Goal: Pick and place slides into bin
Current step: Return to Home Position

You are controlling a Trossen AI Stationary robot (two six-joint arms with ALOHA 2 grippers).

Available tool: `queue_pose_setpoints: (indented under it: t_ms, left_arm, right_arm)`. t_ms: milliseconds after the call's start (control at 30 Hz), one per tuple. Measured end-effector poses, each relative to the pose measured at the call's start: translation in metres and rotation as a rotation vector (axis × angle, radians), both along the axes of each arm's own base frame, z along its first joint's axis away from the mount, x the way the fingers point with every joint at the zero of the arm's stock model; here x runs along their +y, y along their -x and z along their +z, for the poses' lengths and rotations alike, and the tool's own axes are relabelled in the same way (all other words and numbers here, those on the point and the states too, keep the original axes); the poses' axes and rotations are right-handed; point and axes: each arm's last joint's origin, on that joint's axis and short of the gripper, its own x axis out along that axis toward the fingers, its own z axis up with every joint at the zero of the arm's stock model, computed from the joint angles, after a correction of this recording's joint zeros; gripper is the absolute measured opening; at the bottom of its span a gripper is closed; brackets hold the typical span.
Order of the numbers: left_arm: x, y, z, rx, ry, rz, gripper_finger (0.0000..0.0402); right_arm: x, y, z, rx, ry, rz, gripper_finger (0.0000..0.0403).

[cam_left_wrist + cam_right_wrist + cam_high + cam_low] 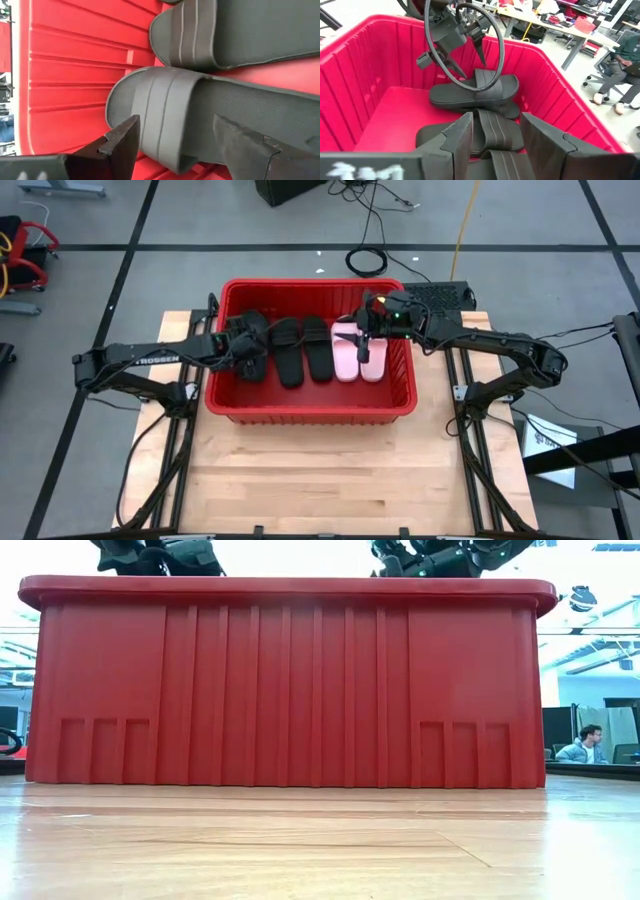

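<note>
The red bin [310, 412] stands on the far half of the wooden table and fills the low view [290, 680]. In it lie two pale pink slides [346, 362] at the right, two black slides [304, 350] in the middle, and more black slides [475, 92] at the left, one resting on another. My left gripper [175, 120] is open inside the bin's left part, one finger on each side of a black slide's strap [165, 110]. My right gripper [492, 122] is open and empty above the pink slides [365, 345]. My left gripper's open fingers [122, 140] come from above and stand across the black slide at its strap end. I cannot tell whether they touch it. The slide lies flat in the bin.
Bare wooden table [320, 480] lies in front of the bin. The bin's tall walls [380, 55] ring my left gripper. Cables [368, 258] lie on the floor behind the table. A seated person [620, 60] shows in the room beyond.
</note>
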Motion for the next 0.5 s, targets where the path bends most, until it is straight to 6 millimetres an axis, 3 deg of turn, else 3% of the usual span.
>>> queue_pose_setpoints:
  t_ms: [200, 500]
  left_arm:
    - [-0.012, 0.004, 0.01, -0.068, -0.015, -0.005, 0.0253]
    - [-0.041, 0.028, 0.045, -0.296, -0.035, -0.086, 0.0253]
  right_arm:
    - [0.01, -0.004, 0.0, -0.005, -0.008, 0.031, 0.0155]
    - [0.035, -0.012, 0.003, -0.022, -0.019, 0.109, 0.0155]
